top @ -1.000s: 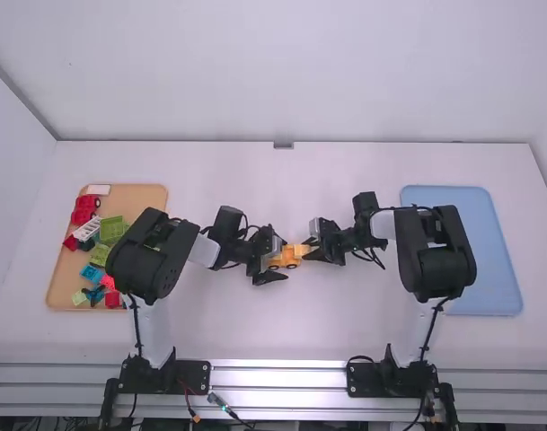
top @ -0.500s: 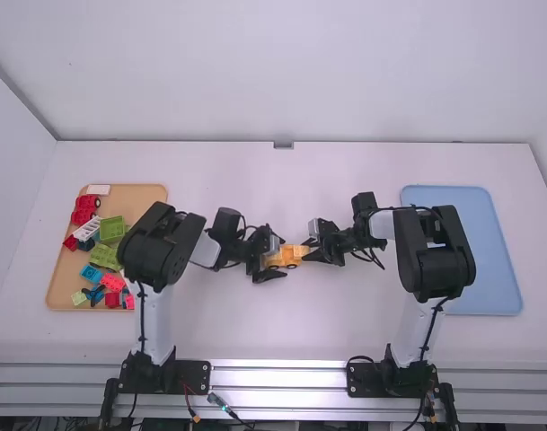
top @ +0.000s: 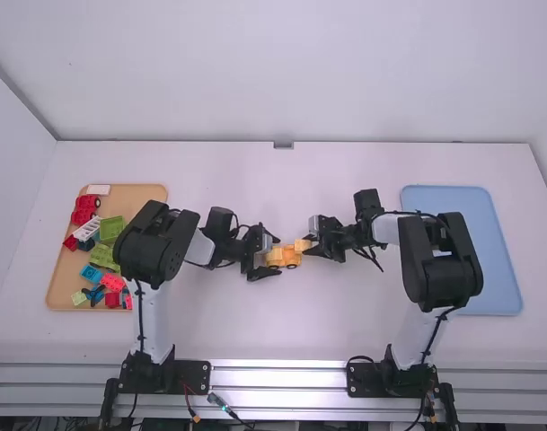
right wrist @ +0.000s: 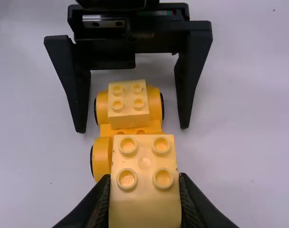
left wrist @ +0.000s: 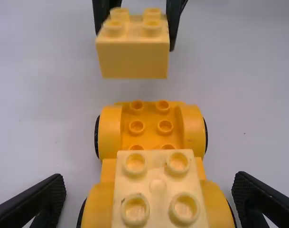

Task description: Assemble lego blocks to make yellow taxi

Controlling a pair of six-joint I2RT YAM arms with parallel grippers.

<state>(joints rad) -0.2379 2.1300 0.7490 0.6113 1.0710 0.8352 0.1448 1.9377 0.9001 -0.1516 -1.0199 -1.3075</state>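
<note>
White table [top: 255, 337], a pale wall behind it. Tan tray [top: 145, 199] out on the left, loaded with red, green, blue and pink bricks [top: 112, 228], partly under the left arm; blue tray [top: 427, 195] on the right, partly under the right arm. Wheeled yellow base [left wrist: 151, 127] stood on the table between the two grippers. One pale yellow block [left wrist: 158, 186] sat on its end nearer the left arm, studs up; the other end had bare studs. Left gripper [top: 271, 256] was open, a finger to each side of the base, gaps showing. Right gripper [top: 307, 246] was closed on a second pale yellow block [right wrist: 144, 194], studs up, held raised near the bare-studded end, apart from the first block
</note>
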